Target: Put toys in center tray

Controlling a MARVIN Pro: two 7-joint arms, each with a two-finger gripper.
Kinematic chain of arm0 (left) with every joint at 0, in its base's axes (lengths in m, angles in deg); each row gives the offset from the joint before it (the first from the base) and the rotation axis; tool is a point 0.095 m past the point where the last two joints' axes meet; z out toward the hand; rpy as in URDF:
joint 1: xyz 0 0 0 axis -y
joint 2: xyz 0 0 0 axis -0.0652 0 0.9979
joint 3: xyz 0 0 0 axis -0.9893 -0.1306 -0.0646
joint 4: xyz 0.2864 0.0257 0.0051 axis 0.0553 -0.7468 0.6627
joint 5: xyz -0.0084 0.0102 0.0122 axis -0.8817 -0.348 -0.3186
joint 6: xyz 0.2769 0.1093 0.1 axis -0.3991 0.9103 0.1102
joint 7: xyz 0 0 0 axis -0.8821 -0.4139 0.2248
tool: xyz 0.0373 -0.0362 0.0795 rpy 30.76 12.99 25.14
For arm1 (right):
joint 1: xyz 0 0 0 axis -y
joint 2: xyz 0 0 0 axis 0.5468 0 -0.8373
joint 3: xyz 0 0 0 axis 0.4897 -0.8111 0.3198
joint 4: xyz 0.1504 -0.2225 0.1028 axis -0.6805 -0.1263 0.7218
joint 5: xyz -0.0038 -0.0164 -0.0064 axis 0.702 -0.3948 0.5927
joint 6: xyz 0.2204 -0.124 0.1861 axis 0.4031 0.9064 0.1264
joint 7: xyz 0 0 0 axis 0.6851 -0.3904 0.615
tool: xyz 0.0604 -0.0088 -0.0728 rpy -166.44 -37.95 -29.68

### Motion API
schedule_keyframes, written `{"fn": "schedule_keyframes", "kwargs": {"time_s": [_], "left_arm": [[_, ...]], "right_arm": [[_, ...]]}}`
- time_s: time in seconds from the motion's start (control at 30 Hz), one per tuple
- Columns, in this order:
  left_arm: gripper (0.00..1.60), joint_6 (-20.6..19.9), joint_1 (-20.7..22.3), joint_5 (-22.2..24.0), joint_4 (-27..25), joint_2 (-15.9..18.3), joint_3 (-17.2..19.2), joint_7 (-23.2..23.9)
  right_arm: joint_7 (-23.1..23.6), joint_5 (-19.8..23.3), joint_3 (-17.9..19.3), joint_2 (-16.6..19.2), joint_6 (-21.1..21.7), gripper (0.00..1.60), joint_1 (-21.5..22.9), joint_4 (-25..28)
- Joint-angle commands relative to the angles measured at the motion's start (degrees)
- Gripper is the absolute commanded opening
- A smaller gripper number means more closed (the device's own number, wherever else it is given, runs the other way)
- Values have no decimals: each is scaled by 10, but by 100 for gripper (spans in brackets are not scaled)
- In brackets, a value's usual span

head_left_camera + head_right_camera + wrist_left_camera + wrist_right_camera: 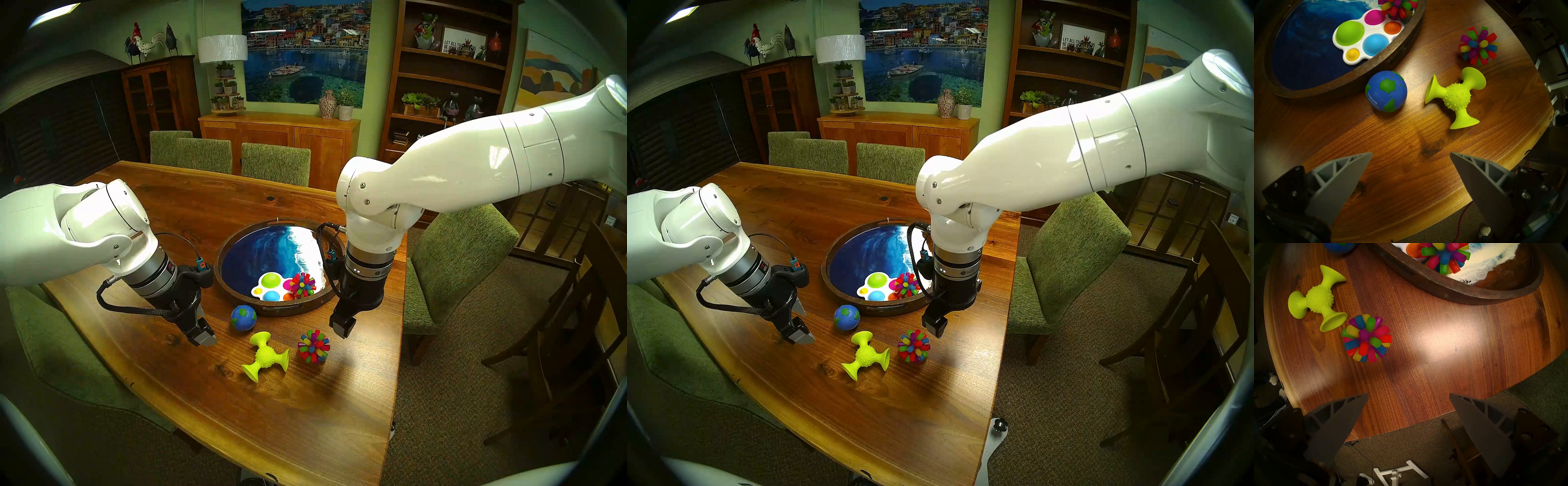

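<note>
Left end effector (202,336) and right end effector (343,326) both spread wide, empty, above the desk (203,390). Globe ball (243,317), suction toy (265,355) and spiky ball (314,346) sit between them, unobstructed. Dome board (271,288) and second spiky ball (302,285) lie inside the tray (281,309).

Warm indoor light from above, bright glare patch on the bench (1434,343), soft shadows beneath the toys, glossy highlights on white arm shells, fisheye bending with dark vignetted rims, sharp centre focus
</note>
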Motion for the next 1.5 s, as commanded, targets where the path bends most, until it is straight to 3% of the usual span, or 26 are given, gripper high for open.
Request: {"fn": "schedule_keyframes", "kwargs": {"time_s": [0.0, 0.27, 0.3, 0.33, 0.4, 0.43, 0.7, 0.77, 0.8, 1.03, 1.27, 1.3, 1.33, 1.37, 1.4, 1.43, 1.47], "left_arm": [[160, 1, -14, 56, 14, -47, 29, -51], [160, 1, -63, 123, 57, -102, 57, -89], [160, 1, -65, 137, 67, -121, 51, -92], [160, 1, -83, 140, 72, -116, 69, -87], [160, 3, -97, 153, 85, -138, 75, -96], [160, 2, -111, 150, 82, -128, 90, -99], [160, 1, -185, 185, 133, -195, 144, -134], [160, 1, -195, 196, 152, -223, 143, -143], [160, 1, -207, 193, 151, -217, 157, -152], [160, 1, -242, 223, 198, -272, 165, -192], [160, 1, -259, 256, 227, -298, 161, -224], [156, 1, -262, 263, 232, -301, 159, -234], [101, 1, -263, 265, 234, -301, 158, -236], [73, 1, -264, 269, 235, -302, 158, -240], [16, 1, -264, 270, 235, -302, 157, -243], [0, 1, -264, 272, 234, -301, 157, -246], [0, 1, -263, 274, 233, -300, 156, -248]], "right_arm": [[0, 0, 6, 1, 0, 160, 8, -1], [0, 0, 6, 1, 0, 160, 8, -1], [0, 0, 6, 1, 0, 160, 8, -1], [0, 0, 6, 1, 0, 160, 8, -1], [0, 0, 6, 1, 0, 160, 8, -1], [0, 0, 6, 1, 0, 160, 8, -1], [0, 0, 6, 1, 0, 160, 8, -1], [0, 0, 6, 1, 0, 160, 8, -1], [0, 0, 6, 1, 0, 160, 8, -1], [0, 0, 6, 1, 0, 160, 8, -1], [0, 0, 6, 1, 0, 160, 8, -1], [0, 0, 6, 1, 0, 160, 8, -1], [0, 0, 6, 1, 0, 160, 8, -1], [0, 0, 6, 1, 0, 160, 8, -1], [0, 0, 6, 1, 0, 160, 8, -1], [0, 0, 6, 1, 0, 160, 8, -1], [0, 0, 6, 1, 0, 160, 8, -1]]}}
